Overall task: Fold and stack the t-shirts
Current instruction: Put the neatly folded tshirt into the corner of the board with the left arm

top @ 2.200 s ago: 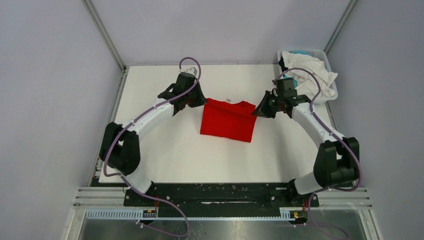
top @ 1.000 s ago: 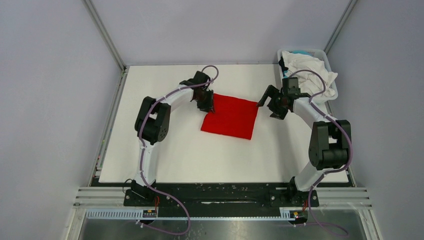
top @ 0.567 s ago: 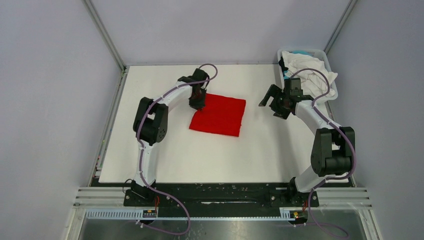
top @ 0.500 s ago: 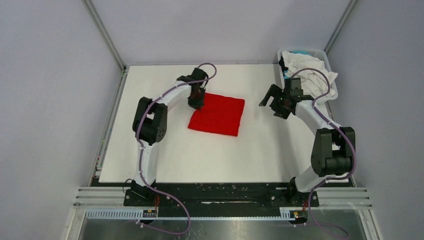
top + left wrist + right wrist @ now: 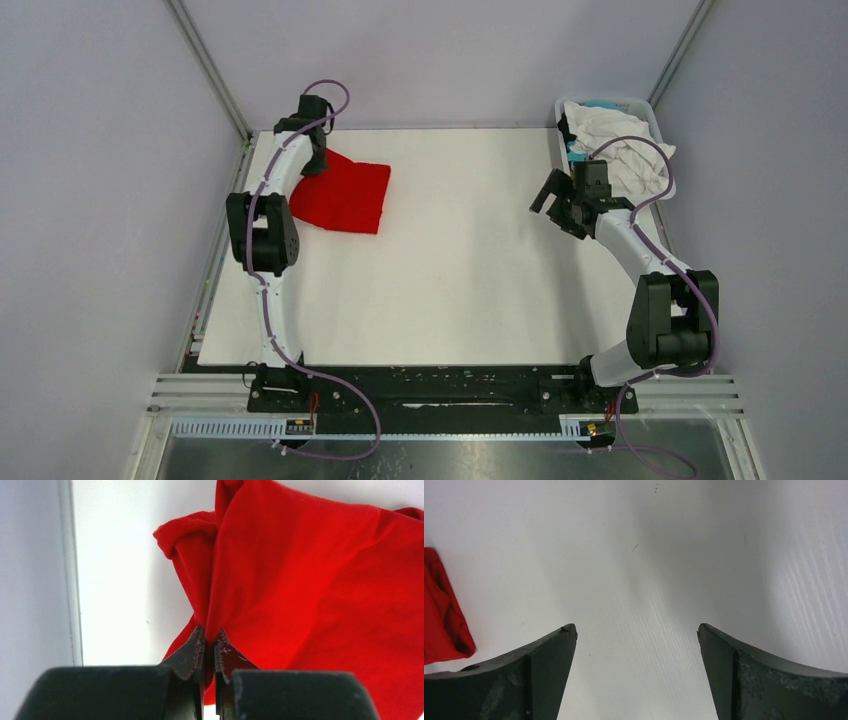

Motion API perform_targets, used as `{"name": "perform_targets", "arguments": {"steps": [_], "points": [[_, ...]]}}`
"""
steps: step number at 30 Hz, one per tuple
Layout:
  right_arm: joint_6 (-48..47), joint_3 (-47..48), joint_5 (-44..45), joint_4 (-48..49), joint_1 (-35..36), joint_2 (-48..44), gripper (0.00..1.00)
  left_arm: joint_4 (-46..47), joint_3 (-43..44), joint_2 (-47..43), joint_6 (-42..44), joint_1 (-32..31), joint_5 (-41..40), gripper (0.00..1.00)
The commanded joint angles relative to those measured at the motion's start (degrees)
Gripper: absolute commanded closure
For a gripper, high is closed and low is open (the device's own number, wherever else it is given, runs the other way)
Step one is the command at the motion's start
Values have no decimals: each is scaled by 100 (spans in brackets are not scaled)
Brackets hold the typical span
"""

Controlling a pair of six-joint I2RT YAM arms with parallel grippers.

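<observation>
I judge this the placing step: left jaws pinch the folded red t-shirt [image 5: 345, 195] at far left of the desk [image 5: 450, 280]; right jaws spread. Next, release it.

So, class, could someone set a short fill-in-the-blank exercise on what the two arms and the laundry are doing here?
1. The t-shirt pinched in the left gripper is ____ in colour.
2. The right gripper holds nothing, and its fingers stand ____.
3. The basket of clothes sits at the far ____ corner of the table.

Missing words: red; open; right.
</observation>
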Motion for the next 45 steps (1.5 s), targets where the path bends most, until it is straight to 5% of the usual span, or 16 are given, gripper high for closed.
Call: {"name": "perform_targets", "arguments": {"steps": [1, 24, 34, 39, 41, 45], "points": [[-77, -23, 356, 216, -21, -218, 1, 165, 708, 334, 106, 465, -387, 100], [-101, 109, 656, 61, -19, -43, 0, 1341, 1475, 1360, 1733, 1027, -2069, 100], [-122, 114, 664, 38, -19, -13, 1, 1458, 1456, 1356, 1505, 1069, -1759, 100], [-115, 142, 671, 16, -19, 46, 0, 1418, 1342, 1236, 1300, 1060, -1980, 52], [-116, 174, 654, -11, -19, 66, 1, 1414, 1166, 1058, 1152, 1060, -1999, 7], [-112, 184, 577, -11, -19, 57, 1, 1257, 920, 564, 740, 1051, -1600, 1]]}}
